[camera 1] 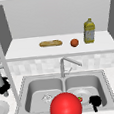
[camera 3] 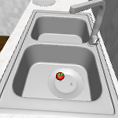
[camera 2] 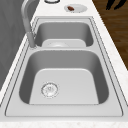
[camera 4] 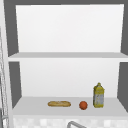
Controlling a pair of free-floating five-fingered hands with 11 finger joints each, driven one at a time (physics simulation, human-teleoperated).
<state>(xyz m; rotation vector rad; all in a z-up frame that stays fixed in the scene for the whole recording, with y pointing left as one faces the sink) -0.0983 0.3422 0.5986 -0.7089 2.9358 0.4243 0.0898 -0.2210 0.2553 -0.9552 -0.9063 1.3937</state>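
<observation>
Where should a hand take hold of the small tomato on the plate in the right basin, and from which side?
Grip the tomato round its body, coming from above: it sits stem up on the flat plate low in the right basin, whose walls block the sides. The right hand is well away from it, out in front of the counter.

Bright, even light, soft shadows, slightly blurred.

Your front view faces the double sink head-on from close by, taking in the shelf above it. The left and right side views look down along the sink from opposite ends, both sharing the faucet. The upper view faces that same shelf straight on.
</observation>
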